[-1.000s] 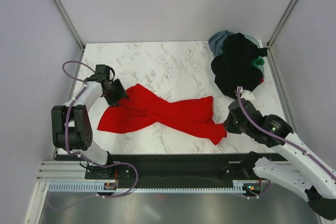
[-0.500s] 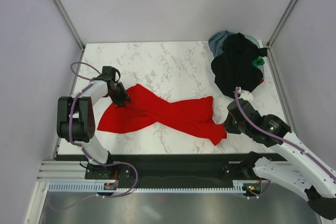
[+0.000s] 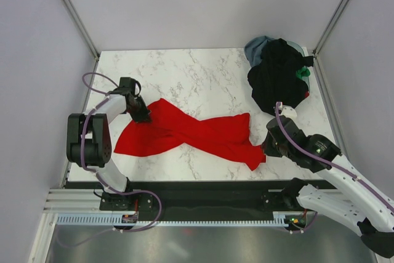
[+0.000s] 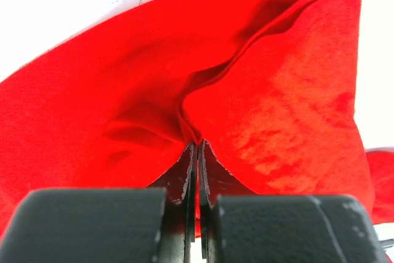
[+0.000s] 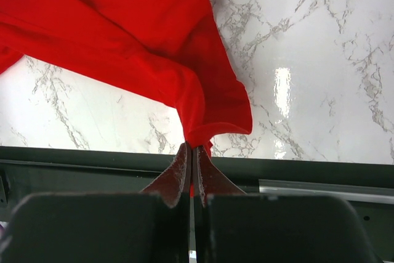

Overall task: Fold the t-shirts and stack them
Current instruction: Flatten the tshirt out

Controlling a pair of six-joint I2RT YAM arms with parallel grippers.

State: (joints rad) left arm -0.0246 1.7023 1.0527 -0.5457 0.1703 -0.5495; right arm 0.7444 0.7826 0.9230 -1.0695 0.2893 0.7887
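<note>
T-shirt (image 3: 197, 132), red, in both end effectors (image 3: 141, 117) (image 3: 266, 149)

A shirt (image 3: 191, 132) lies across the table's (image 3: 197, 72) near half, left gripper (image 3: 143, 115) at its left end, right gripper (image 3: 266, 149) at its right (by the near edge); a pile (image 3: 278, 81) sits far right.

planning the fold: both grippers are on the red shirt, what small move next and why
Probably lift and draw the ends apart: the left gripper and right gripper are shut on opposite ends of the red t-shirt, which lies twisted, so it needs spreading flat.
</note>
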